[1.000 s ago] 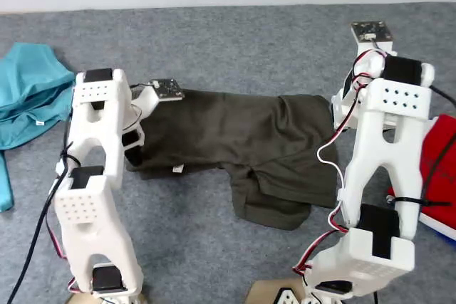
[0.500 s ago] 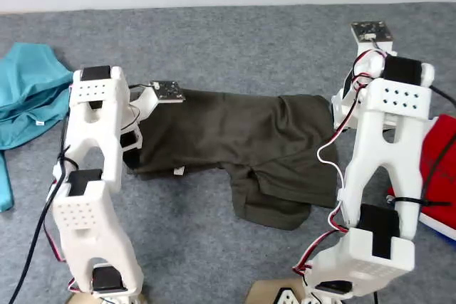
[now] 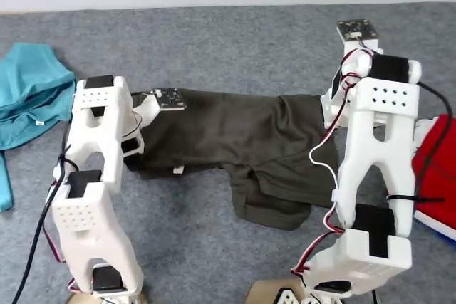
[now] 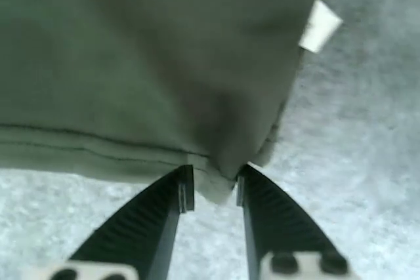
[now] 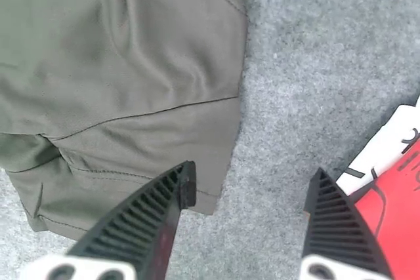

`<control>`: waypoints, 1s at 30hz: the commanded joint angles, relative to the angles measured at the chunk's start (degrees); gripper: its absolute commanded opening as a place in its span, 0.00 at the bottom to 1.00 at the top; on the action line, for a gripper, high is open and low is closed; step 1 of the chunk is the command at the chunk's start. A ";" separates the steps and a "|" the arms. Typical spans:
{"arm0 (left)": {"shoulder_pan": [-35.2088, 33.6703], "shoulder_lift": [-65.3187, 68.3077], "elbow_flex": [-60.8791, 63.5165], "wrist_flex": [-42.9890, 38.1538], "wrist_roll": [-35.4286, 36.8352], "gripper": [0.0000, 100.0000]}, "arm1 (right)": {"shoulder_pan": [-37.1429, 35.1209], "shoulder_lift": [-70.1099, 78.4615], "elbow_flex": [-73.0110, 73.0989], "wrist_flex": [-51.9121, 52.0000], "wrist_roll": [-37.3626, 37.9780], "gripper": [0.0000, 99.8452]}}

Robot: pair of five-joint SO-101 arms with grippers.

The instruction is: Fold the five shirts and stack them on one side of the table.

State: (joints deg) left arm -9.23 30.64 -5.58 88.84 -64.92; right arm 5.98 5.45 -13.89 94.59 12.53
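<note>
A dark olive shirt [image 3: 242, 144] lies crumpled across the middle of the grey table cover. My left arm [image 3: 100, 119] stands at the shirt's left edge. In the left wrist view my left gripper [image 4: 211, 188] is part open at a corner of the olive shirt's hem [image 4: 131, 63], and fabric fills the narrow gap between the fingers. My right arm [image 3: 377, 105] stands at the shirt's right edge. My right gripper [image 5: 252, 191] is open wide over the bare cover, just beside the shirt's hem [image 5: 131, 63], with nothing between its fingers.
A teal shirt [image 3: 28, 94] is bunched at the far left. A red shirt [image 3: 438, 169] lies at the right edge, close to my right gripper [image 5: 394, 188]. A white label [image 4: 319, 25] hangs on the olive shirt. Bare grey cover [image 3: 235, 40] stretches behind the shirt.
My right arm has shifted a little to the left, toward the shirt's right edge. My left arm has moved slightly right and nearer, still at the shirt's left edge.
</note>
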 commanded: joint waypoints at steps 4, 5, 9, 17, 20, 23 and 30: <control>-0.79 2.20 -4.18 0.53 -1.32 0.12 | -0.13 -3.56 -3.96 1.27 -0.26 0.27; -0.88 2.20 -4.62 1.14 -1.32 0.12 | -0.13 -3.56 -3.96 1.45 -0.26 0.27; -0.79 1.85 -4.88 1.85 -1.32 0.12 | -0.22 -3.56 -3.96 1.54 -0.26 0.27; -0.53 1.58 -5.67 1.93 -1.32 0.01 | -0.57 -4.88 -4.04 4.09 -0.26 0.27; -0.35 1.58 -8.57 5.45 -1.14 0.00 | -0.48 -6.99 -4.04 6.46 -0.26 0.27; -0.18 1.58 -13.67 9.76 -0.97 0.00 | -0.57 -9.19 -3.69 8.04 0.18 0.27; -0.35 1.58 -21.49 11.60 6.33 0.00 | -2.59 -16.31 3.52 8.22 7.30 0.27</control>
State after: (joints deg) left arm -9.76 33.45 -23.87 98.77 -61.32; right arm 4.75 -5.54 -12.84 100.31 17.36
